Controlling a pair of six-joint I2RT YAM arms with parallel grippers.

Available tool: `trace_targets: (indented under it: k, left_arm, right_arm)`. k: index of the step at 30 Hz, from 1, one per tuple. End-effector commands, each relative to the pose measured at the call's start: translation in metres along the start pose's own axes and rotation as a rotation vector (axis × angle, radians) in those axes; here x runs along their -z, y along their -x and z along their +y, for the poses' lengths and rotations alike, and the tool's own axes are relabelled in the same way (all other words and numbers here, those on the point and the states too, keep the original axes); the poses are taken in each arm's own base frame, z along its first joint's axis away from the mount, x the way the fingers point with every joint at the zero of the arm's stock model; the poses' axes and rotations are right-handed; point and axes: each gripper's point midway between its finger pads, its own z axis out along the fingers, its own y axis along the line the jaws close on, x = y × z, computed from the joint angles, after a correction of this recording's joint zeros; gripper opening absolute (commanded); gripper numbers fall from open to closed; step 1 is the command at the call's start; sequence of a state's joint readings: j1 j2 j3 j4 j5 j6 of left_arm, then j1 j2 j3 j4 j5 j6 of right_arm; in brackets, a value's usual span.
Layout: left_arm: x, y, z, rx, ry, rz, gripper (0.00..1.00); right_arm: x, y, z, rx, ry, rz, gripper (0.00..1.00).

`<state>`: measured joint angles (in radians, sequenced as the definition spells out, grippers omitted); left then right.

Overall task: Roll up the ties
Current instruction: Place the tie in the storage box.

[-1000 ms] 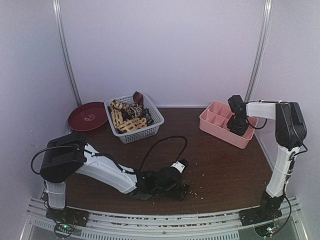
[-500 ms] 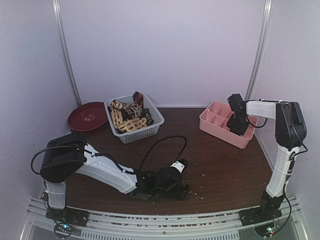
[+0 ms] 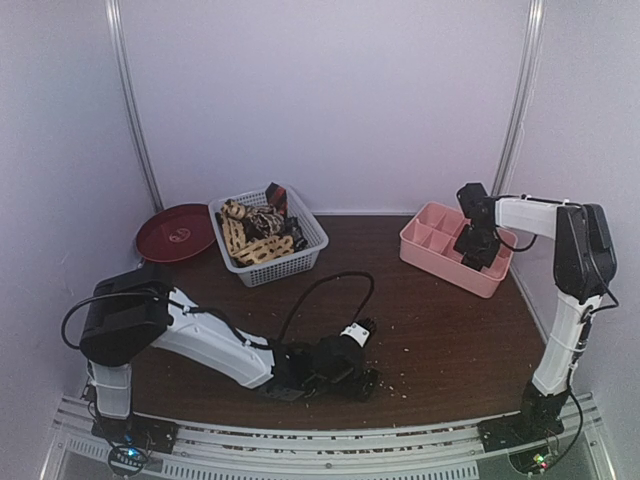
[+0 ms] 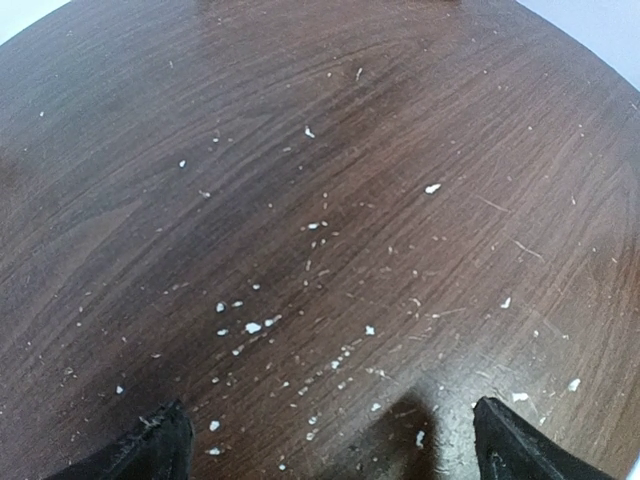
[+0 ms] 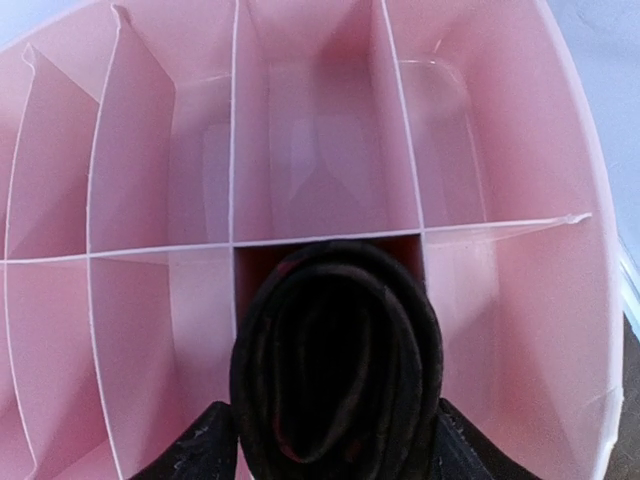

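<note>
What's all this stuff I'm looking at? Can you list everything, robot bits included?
table: one, dark brown wood, under everything
white specks: many, scattered on the table
plate: one, dark red, far left corner
basket: one, white lattice, far left of centre
loose ties: several, tan-and-cream, dark and one dark red, piled in the basket
divided tray: one, pink, far right
rolled tie: one, dark, in a tray compartment
cable: one, black, looping over the table's middle
left arm: white and black, low over the near edge
left pincer: open, empty
right arm: reaching to the tray
right pincer: fingers either side of the rolled tie
</note>
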<state>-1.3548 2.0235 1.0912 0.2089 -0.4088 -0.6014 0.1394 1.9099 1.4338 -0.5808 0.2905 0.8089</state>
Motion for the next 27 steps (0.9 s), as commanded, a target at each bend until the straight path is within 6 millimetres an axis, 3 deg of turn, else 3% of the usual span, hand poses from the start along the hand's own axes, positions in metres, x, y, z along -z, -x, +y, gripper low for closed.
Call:
trace_targets:
  k: [1, 7, 21, 27]
  left_arm:
    - [0.01, 0.017, -0.005, 0.024, -0.013, -0.05, 0.98]
    - [0.01, 0.016, -0.005, 0.022, -0.01, -0.05, 0.98]
    - [0.009, 0.014, -0.002, 0.027, 0.001, -0.052, 0.98]
    - [0.009, 0.012, 0.0, 0.026, 0.008, -0.052, 0.98]
  right_arm:
    - [0.013, 0.001, -0.023, 0.037, -0.085, 0.0, 0.65]
    - [0.021, 0.007, -0.027, 0.022, -0.09, -0.028, 0.62]
    - [0.041, 0.036, -0.015, 0.027, -0.063, -0.096, 0.62]
    - [0.045, 0.055, -0.01, 0.009, -0.037, -0.18, 0.56]
